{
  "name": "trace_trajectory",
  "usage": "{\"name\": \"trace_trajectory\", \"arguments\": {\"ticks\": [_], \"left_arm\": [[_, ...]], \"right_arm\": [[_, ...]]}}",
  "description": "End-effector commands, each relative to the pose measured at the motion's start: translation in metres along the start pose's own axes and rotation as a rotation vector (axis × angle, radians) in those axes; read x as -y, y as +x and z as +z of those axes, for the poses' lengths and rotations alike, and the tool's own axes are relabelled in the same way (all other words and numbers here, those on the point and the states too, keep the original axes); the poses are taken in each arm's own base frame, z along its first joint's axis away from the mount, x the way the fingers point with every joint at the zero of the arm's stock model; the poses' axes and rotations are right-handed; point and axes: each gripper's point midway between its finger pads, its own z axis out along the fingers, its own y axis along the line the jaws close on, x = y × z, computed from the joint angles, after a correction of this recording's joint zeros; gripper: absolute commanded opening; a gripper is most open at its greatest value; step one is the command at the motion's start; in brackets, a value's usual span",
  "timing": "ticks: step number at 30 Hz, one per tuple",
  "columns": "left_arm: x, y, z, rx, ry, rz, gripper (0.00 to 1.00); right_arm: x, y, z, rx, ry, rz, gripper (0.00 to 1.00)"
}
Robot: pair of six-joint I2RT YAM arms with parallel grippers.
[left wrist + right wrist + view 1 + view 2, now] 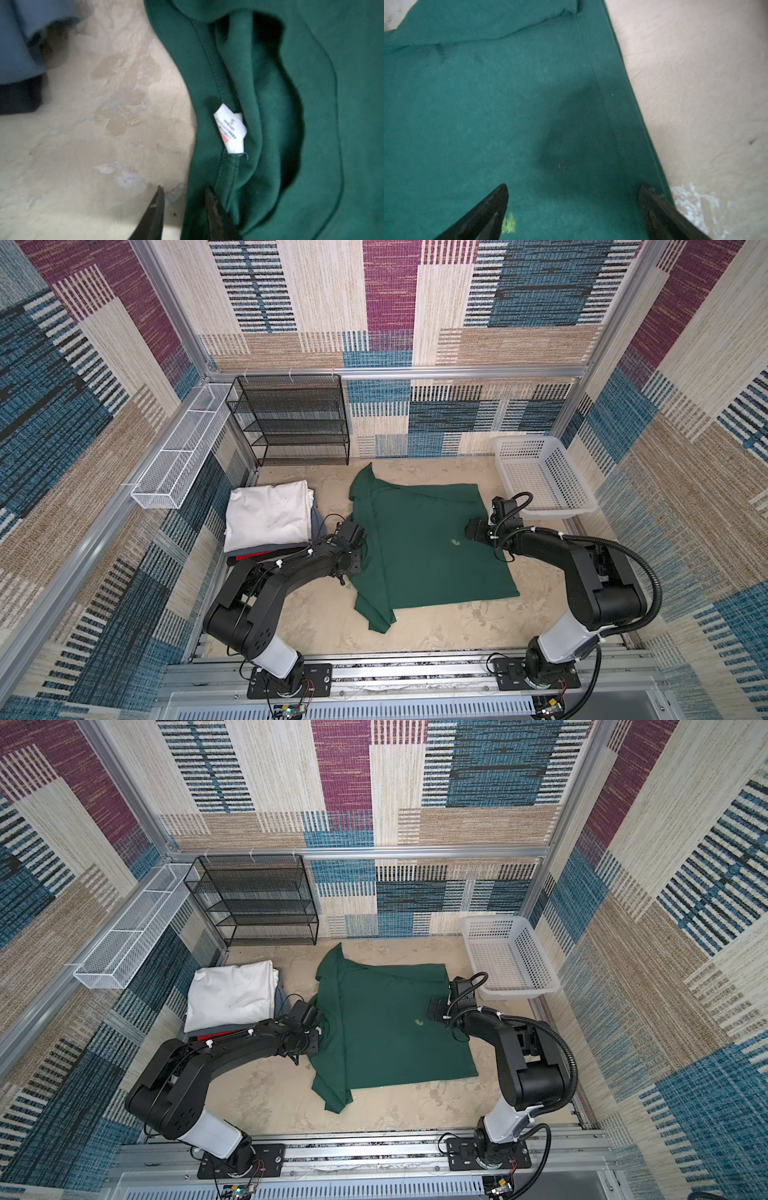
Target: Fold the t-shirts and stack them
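We are looking at a beige desk point(436, 635) on which the dark green t-shirt point(419, 539) is lying spread out flat in the middle, one sleeve pointing away from the arm bases and one toward them. To the left of the green shirt a stack is sitting, with a folded white shirt point(270, 514) on top of grey and black-and-red ones. Beyond the green shirt's far right corner a white basket point(559, 512) is standing. The right tool point(574, 186) is hovering released, jaws spread wide, over the green shirt's right edge. The left tool point(184, 189) is straddling the green shirt's collar edge, jaws narrowly apart; we cannot tell whether it is pinching the cloth. The white neck label point(230, 128) is showing inside the collar.
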Motion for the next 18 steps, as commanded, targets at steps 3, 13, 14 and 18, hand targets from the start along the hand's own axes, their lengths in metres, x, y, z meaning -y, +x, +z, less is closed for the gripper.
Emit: {"name": "trace_trajectory", "arguments": {"ticks": [3, 13, 14, 18], "left_arm": [[-0.017, 0.035, 0.009, -0.140, -0.059, -0.009, 0.00], [-0.047, 0.025, -0.005, -0.138, -0.025, -0.177, 0.00], [-0.053, 0.022, -0.010, -0.126, -0.049, -0.173, 0.00], [-0.088, 0.012, -0.028, -0.057, -0.133, -0.213, 0.00]], "right_arm": [[0.015, 0.024, 0.004, -0.088, 0.067, 0.012, 0.98], [0.039, 0.036, 0.002, -0.130, 0.184, -0.021, 0.98], [0.043, 0.037, 0.000, -0.130, 0.198, -0.017, 0.98], [0.049, 0.035, -0.006, -0.112, 0.210, 0.005, 0.98]]}}
